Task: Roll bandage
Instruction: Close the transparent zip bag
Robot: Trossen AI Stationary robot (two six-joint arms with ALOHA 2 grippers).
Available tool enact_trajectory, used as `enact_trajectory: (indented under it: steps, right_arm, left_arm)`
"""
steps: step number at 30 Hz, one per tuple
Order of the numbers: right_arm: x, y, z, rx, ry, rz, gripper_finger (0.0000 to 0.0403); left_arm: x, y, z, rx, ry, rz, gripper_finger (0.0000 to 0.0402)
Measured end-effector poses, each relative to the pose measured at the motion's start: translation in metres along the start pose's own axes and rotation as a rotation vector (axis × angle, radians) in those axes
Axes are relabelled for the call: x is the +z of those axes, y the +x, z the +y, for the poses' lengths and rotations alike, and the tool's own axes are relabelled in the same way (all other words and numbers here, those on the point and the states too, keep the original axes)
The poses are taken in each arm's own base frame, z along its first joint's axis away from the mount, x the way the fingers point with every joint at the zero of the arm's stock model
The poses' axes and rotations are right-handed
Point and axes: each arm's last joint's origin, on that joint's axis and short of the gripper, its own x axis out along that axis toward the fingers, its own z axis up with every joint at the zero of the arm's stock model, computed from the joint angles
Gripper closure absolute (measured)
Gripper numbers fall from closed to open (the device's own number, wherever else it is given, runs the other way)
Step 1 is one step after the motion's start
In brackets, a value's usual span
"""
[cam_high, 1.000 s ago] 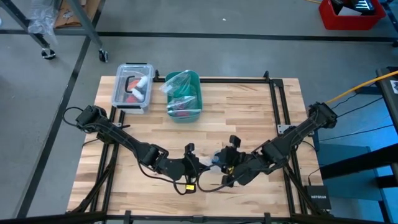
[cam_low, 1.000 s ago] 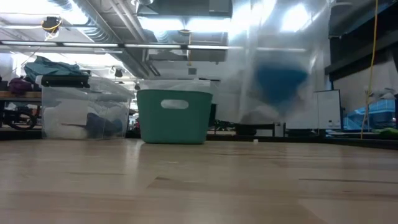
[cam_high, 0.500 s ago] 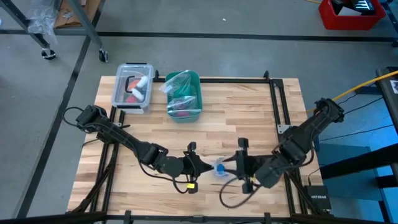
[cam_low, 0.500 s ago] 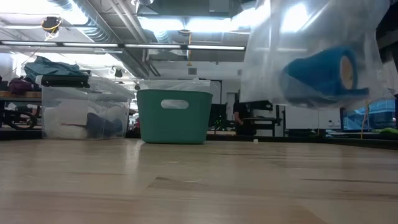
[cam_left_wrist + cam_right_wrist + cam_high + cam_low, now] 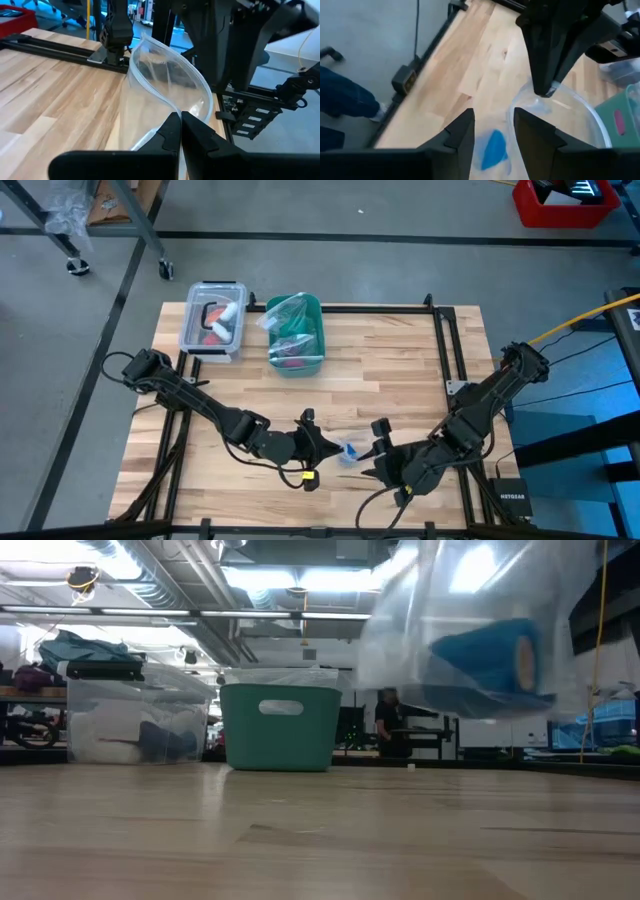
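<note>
Wooden planks of the table [image 5: 400, 350] carried little besides a clear lidded box [image 5: 212, 319] and a teal bin [image 5: 296, 335] at the far left, while the work went on above the near edge. Judged from these views, the task was at a late stage: the bandage [image 5: 487, 653] was a bright blue roll inside a clear plastic bag [image 5: 470, 630], lifted off the wood, so it had already been rolled up and bagged. Left gripper [image 5: 322, 448], fingers pressed fully together, pinched the rim of that bag, as the left wrist view showed with the 2 dark fingers [image 5: 167, 135] meeting on the clear film. Its arm reached low from the left edge toward the near middle of the table. Right gripper [image 5: 378, 464] sat just right of the bag, its arm bent in from the right edge; its fingers [image 5: 461, 132] stood partly apart with nothing between them, pointing toward the blue roll and the bag's mouth beyond. A person's leg in dark trousers [image 5: 342, 97] showed on the floor beside the table.
</note>
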Motion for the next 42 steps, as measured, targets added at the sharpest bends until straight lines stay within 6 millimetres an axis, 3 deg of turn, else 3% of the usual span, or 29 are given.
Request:
enact_trajectory:
  steps: [9,21,25,30,32,36,42]
  right_arm:
    - [-0.002,0.008,-0.001,-0.152,-0.09,0.021,0.0262]
    - [-0.009,0.018,-0.006,-0.13,-0.102,0.097,0.0267]
    - [-0.008,0.019,-0.005,-0.121,-0.098,0.093,0.0305]
    - [-0.008,0.019,-0.005,-0.12,-0.098,0.091,0.0391]
    - [-0.008,0.019,-0.004,-0.12,-0.094,0.092,0.0391]
    - [-0.009,0.019,-0.004,-0.105,-0.072,0.098,0.0396]
    - [-0.008,0.005,-0.009,-0.078,-0.036,0.085,0.0398]
  left_arm:
    - [0.003,0.0,-0.001,-0.011,-0.013,-0.027,0.0401]
    - [0.007,0.0,-0.003,-0.025,-0.01,-0.067,0.0401]
    - [0.008,0.0,-0.003,-0.029,-0.006,-0.078,0.0401]
    - [0.008,0.0,-0.003,-0.029,-0.006,-0.08,0.0401]
    - [0.009,0.0,-0.003,-0.03,-0.005,-0.08,0.0398]
    - [0.009,0.0,-0.003,-0.027,0.067,-0.083,0.0375]
    - [0.019,-0.002,-0.005,0.003,0.148,-0.19,0.0302]
